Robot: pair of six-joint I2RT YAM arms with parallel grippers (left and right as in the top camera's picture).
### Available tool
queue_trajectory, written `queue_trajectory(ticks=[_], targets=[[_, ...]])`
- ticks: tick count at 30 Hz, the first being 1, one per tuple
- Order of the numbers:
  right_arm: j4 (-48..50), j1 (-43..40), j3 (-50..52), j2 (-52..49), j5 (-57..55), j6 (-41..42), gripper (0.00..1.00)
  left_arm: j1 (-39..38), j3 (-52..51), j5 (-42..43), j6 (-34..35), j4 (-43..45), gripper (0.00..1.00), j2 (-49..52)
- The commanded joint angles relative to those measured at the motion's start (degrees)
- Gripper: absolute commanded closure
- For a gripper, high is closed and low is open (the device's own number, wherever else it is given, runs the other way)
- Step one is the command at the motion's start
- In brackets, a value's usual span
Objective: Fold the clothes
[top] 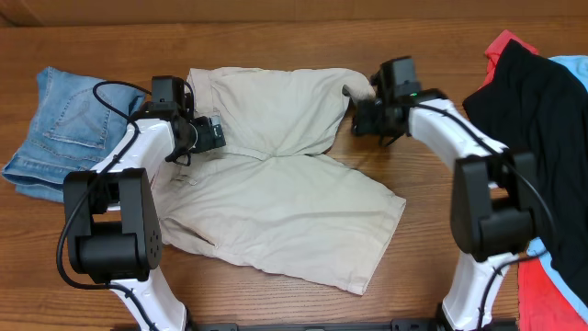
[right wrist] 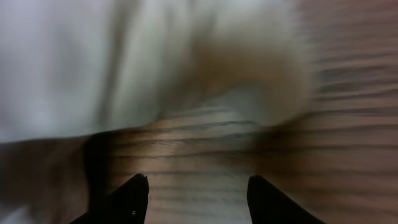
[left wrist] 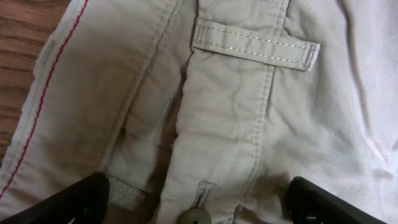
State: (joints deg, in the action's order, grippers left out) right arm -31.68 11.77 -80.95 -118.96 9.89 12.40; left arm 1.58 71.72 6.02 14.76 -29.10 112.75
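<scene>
The clothes in play are pale beige shorts (top: 285,193) spread over the middle of the table, one leg lying toward the back (top: 276,106). My left gripper (top: 213,134) hovers over their waistband at the left. In the left wrist view its fingers (left wrist: 74,199) stand wide apart above the belt loop (left wrist: 255,46) and a button (left wrist: 196,216), gripping nothing. My right gripper (top: 361,118) is at the far leg's right hem. The right wrist view is blurred: the gripper (right wrist: 198,186) is open over bare wood, and the cloth edge (right wrist: 249,81) lies just ahead of it.
Folded blue denim (top: 55,129) lies at the left edge. At the right edge is a pile with a black garment (top: 542,101) over red cloth (top: 551,294) and light blue cloth (top: 574,69). Both arm bases stand at the table's front.
</scene>
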Motion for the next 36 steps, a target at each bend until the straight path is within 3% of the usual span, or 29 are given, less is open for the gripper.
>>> queue_trajectory(ticks=[1,9,27,30,34,35,36], targets=[[4.5,0.9,0.2,-3.1,4.5,-0.6,0.40,0.3,0.5,-0.7,-0.8,-0.7,0.06,0.4],[15.2,1.4,0.2,-4.8,9.3,-0.4,0.33,0.3,0.5,-0.7,-0.8,-0.7,0.06,0.4],[24.7,1.4,0.2,-9.9,9.1,-0.4,0.35,0.3,0.5,-0.6,-0.4,-0.9,0.06,0.4],[26.1,1.4,0.2,-11.0,9.1,-0.4,0.53,0.3,0.5,-0.6,-0.4,-0.9,0.06,0.4],[26.7,1.4,0.2,-11.1,9.1,-0.4,0.89,0.3,0.5,-0.6,-0.4,-0.9,0.06,0.4],[26.6,1.4,0.2,-11.0,9.1,-0.3,0.96,0.3,0.5,-0.6,-0.4,-0.9,0.07,0.4],[26.0,1.2,0.2,-10.8,9.1,-0.3,0.96,0.3,0.5,-0.6,-0.4,-1.0,0.07,0.4]])
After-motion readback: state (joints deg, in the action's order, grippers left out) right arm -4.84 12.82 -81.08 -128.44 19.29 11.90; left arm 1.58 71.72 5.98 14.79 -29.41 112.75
